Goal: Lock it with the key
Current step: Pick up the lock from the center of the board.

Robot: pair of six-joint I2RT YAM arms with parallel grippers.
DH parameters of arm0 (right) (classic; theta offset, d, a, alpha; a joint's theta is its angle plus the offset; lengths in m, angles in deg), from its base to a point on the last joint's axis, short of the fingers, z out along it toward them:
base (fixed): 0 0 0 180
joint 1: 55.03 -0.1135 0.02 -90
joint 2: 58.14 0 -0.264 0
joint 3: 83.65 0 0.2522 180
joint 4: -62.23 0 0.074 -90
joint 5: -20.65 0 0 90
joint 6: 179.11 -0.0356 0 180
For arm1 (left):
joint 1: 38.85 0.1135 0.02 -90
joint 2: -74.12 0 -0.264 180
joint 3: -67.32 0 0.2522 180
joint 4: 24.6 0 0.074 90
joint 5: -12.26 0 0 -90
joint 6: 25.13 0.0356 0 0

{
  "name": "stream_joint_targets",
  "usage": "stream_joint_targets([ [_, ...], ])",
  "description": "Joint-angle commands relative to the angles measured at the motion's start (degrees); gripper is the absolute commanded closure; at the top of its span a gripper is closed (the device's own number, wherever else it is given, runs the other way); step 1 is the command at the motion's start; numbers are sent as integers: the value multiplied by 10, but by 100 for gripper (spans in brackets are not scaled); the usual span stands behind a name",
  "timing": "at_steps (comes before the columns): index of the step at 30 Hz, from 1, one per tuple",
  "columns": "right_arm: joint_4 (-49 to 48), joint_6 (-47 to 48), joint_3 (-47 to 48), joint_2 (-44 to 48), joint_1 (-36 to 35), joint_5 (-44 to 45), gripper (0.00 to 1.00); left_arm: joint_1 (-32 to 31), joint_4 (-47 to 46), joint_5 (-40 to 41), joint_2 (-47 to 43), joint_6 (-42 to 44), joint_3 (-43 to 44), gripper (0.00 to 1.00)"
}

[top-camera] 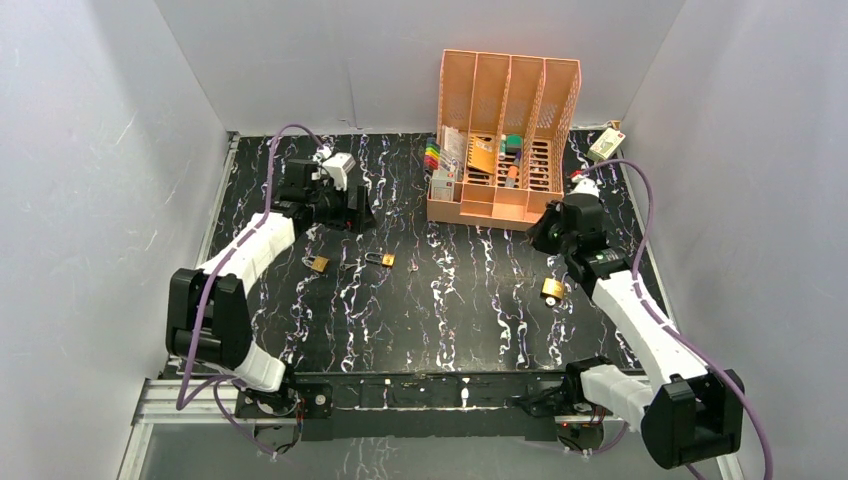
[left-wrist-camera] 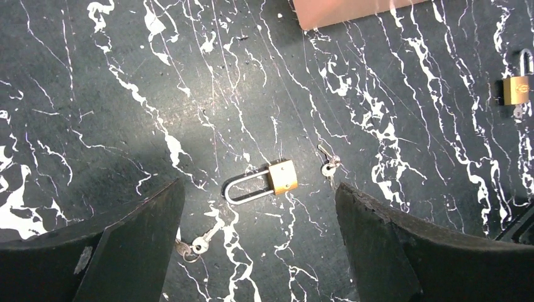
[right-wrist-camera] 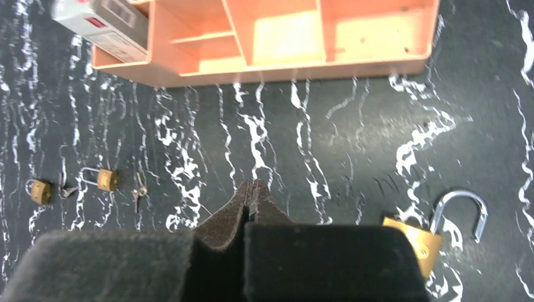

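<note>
A small brass padlock (left-wrist-camera: pixel 282 177) with a long steel shackle lies flat on the black marbled table, just below my left gripper (left-wrist-camera: pixel 258 189). That gripper is open wide, with nothing between its dark fingers (left-wrist-camera: pixel 384 233). One key bunch (left-wrist-camera: pixel 329 167) lies right of this padlock and another (left-wrist-camera: pixel 196 244) by the left finger. My right gripper (right-wrist-camera: pixel 250 185) is shut with nothing visible in it, hovering over bare table. A second brass padlock (right-wrist-camera: pixel 412 240) with its shackle swung open lies to its right. A third padlock (right-wrist-camera: pixel 41 190) sits far left.
An orange desk organizer (top-camera: pixel 508 110) with markers and small items stands at the back centre, close beyond the right gripper (top-camera: pixel 547 235). A white box (top-camera: pixel 606 143) lies at the back right. Grey walls enclose the table on three sides.
</note>
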Motion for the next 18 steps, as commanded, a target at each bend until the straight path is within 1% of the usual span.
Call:
stream_joint_targets([
  [1, 103, 1, 42, -18, 38, -38, 100, 18, -31, -50, -35, -13, -23, 15],
  [2, 124, -1, 51, -33, 47, -36, 100, 23, -35, -59, -41, -15, -28, 20],
  [3, 147, -2, 59, -47, 58, -33, 97, 27, -40, -70, -45, -18, -34, 27],
  [4, 165, -4, 64, -63, 69, -32, 73, 32, -45, -82, -49, -21, -39, 40],
  [5, 174, -6, 67, -73, 79, -33, 45, 37, -48, -92, -51, -25, -43, 56],
  [6, 179, -9, 66, -80, 88, -30, 30, 40, -49, -98, -52, -28, -45, 77],
  [7, 179, -11, 64, -84, 95, -27, 22, 42, -47, -98, -51, -32, -47, 97],
  [8, 181, -11, 64, -88, 101, -19, 14, 43, -42, -97, -50, -34, -45, 100],
  [13, 223, 2, 80, -110, 111, 48, 8, 48, -32, -90, -55, -31, -42, 100],
  [14, 227, 3, 78, -113, 111, 55, 7, 49, -37, -94, -57, -32, -44, 90],
  [16, 234, 3, 69, -119, 112, 60, 6, 52, -44, -95, -61, -39, -46, 45],
  [17, 235, 0, 64, -123, 112, 60, 5, 54, -47, -94, -63, -42, -47, 31],
  [18, 234, -3, 55, -127, 112, 58, 5, 55, -49, -93, -64, -44, -48, 25],
])
